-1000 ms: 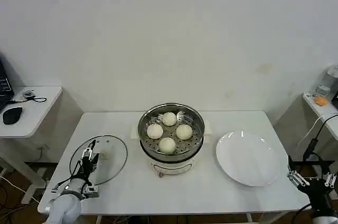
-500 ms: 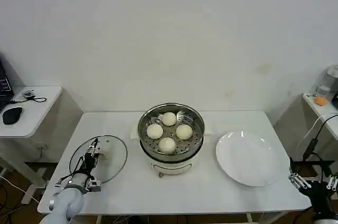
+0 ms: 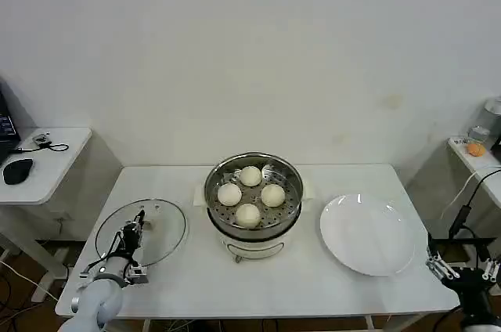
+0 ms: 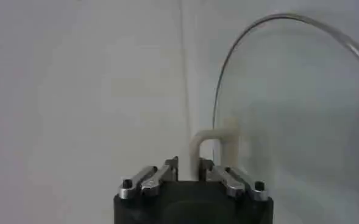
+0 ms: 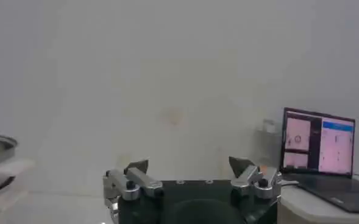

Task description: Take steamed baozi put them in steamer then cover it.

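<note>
With all four baozi (image 3: 250,193) in the steamer (image 3: 254,196), our left gripper (image 3: 133,226) clamps the cover (image 3: 142,232) handle lower left for capping; right gripper (image 3: 462,271) waits open, empty.

Count: 4 steamed baozi (image 3: 250,194), all inside the steamer (image 3: 254,222) on its perforated tray. 1 steamer. 1 cover (image 3: 142,232), left of the steamer, off the pot. 1 white plate (image 3: 368,235), right of the steamer, nothing on it. 1 table (image 3: 266,285) under all of that. 2 grippers: left gripper (image 3: 133,229) at the cover, right gripper (image 3: 462,269) well right of the steamer, past the plate
</note>
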Controlling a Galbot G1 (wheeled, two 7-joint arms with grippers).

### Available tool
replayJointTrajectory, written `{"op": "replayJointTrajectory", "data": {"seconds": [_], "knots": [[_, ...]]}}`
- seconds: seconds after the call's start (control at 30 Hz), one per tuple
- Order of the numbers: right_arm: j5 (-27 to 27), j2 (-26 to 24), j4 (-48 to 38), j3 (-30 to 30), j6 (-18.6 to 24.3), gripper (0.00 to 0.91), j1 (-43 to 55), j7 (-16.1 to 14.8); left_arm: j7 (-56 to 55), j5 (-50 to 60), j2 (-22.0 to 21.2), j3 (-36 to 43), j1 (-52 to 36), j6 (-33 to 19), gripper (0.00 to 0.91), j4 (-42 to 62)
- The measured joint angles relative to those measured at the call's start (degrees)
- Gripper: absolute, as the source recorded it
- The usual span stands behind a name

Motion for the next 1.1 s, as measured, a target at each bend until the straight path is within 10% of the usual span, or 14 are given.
{"op": "replayJointTrajectory", "data": {"seconds": [1.1], "knots": [[-4.2, -2.1, -2.3, -4.8, -0.1, 0.907, 3.8, -1.6, 3.1, -7.8, 4.0, 3.5, 2.4, 15.3, 0.0, -31.5]]}}
